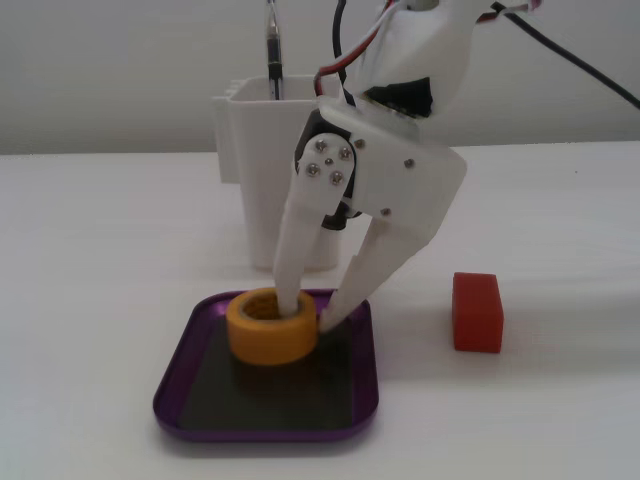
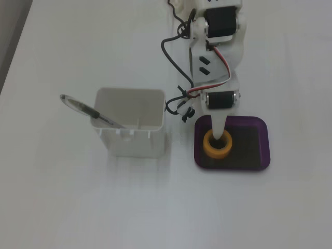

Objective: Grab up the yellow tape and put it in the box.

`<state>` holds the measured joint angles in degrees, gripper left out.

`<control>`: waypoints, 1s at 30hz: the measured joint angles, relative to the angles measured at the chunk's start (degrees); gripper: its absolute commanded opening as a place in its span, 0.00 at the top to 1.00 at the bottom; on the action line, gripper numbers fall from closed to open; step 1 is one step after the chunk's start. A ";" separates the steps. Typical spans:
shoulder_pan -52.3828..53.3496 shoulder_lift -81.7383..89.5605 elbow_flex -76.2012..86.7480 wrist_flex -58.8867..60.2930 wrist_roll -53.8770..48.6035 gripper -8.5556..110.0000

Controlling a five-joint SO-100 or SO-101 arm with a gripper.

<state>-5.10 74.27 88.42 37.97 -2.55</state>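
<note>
Both fixed views are showing the yellow tape (image 1: 271,327) (image 2: 218,144) lying flat on the dark floor of the box (image 1: 200,415) (image 2: 259,155), its hollow core facing straight up, near the box's rim closest to the white container (image 1: 262,170) (image 2: 132,124). The gripper (image 1: 310,312) is grasping the yellow tape's wall, with one finger (image 1: 290,260) dipping into the core and the other outside. A red block (image 1: 477,312) is sitting on the counter (image 1: 560,200) beside the box. No readable writing is showing.

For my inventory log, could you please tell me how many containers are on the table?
2. The purple box lies in front, holding the yellow tape; the tall white container stands behind it. Nothing suggests hidden ones.
</note>
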 measured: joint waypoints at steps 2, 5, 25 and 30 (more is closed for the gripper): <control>0.18 0.00 -0.26 1.58 0.00 0.81; 0.18 0.00 -1.85 5.19 0.00 0.79; -2.90 33.13 -7.29 42.01 0.00 0.79; 0.35 49.04 10.81 42.01 0.00 0.79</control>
<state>-4.75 123.31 99.23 79.98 -2.55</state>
